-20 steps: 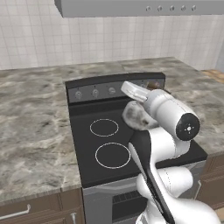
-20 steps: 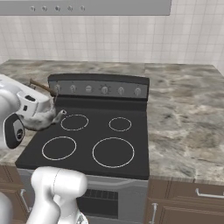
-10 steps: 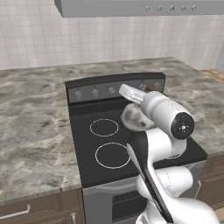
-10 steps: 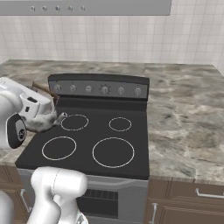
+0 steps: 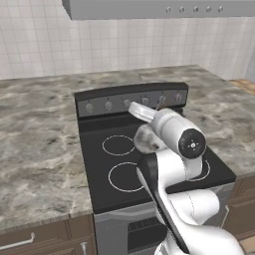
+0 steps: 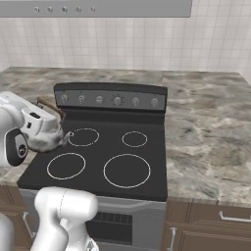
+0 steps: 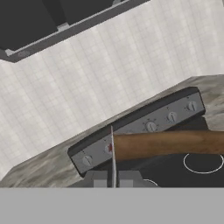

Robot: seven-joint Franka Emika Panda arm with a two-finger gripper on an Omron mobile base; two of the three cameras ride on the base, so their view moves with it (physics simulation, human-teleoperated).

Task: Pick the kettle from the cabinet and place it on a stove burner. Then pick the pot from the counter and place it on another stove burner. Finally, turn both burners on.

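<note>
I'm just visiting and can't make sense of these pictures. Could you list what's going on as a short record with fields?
place: simulated kitchen, black stove set in a marbled stone counter
robot: white arm reaching over the stove
tool: shut on the kettle by its brown handle
kettle position: above the stove's left side in the right base view; whether it rests on the glass cannot be told
burners: four rings, all bare
knobs: row on the back panel

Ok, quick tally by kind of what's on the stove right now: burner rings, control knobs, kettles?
Burner rings: 4, e.g.
Control knobs: 6, e.g.
Kettles: 1, the kettle, held by the gripper over the stove
Total: 11
</note>
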